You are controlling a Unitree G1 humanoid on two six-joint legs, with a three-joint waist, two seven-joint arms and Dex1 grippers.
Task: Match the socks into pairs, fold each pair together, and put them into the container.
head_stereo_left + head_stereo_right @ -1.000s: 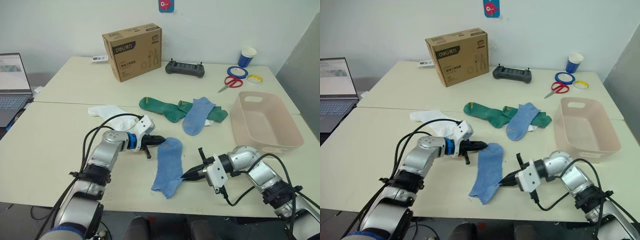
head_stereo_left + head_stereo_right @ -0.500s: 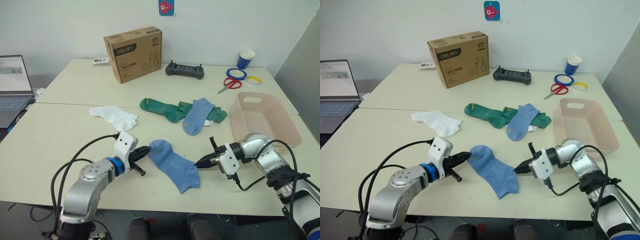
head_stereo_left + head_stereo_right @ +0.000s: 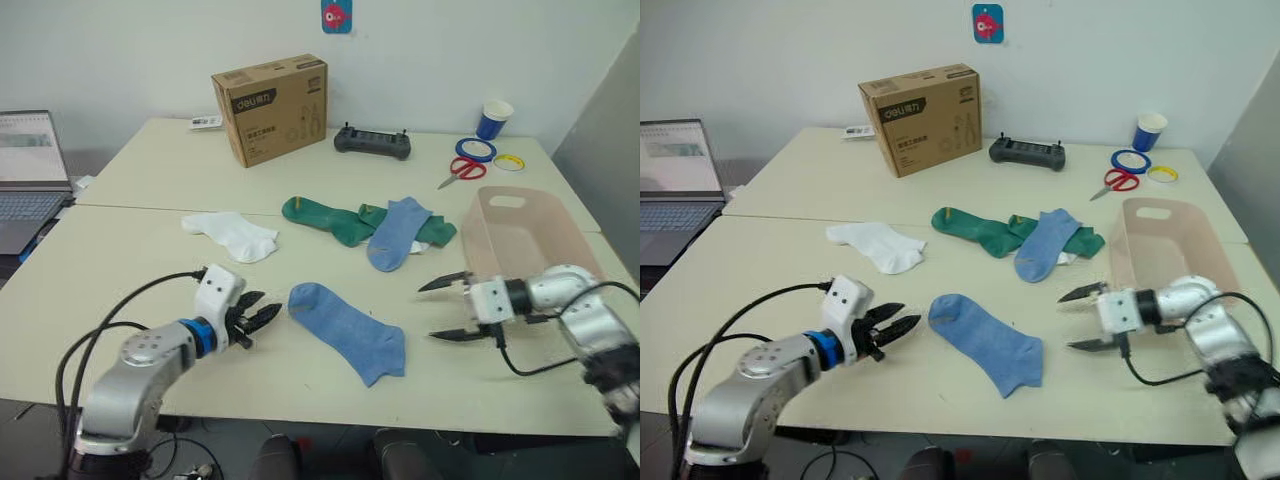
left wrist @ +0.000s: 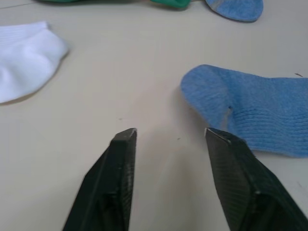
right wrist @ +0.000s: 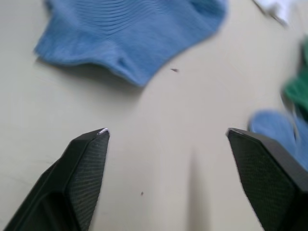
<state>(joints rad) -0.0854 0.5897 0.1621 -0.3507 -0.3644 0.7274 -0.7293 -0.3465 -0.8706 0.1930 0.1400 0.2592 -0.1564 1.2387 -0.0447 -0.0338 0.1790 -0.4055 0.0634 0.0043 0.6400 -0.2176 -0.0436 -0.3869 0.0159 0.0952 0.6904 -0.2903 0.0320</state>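
Both hands are empty: the left hand (image 3: pixel 258 318) partly open, the right hand (image 3: pixel 447 308) spread wide, flanking a light blue sock (image 3: pixel 348 329) laid flat for pairing. Its mate (image 3: pixel 397 231) overlaps the green socks (image 3: pixel 330 220); the pink tub (image 3: pixel 520 240) waits at right. Pale table (image 3: pixel 120 260), white wall.

Sock (image 3: pixel 347 331) between both pincers
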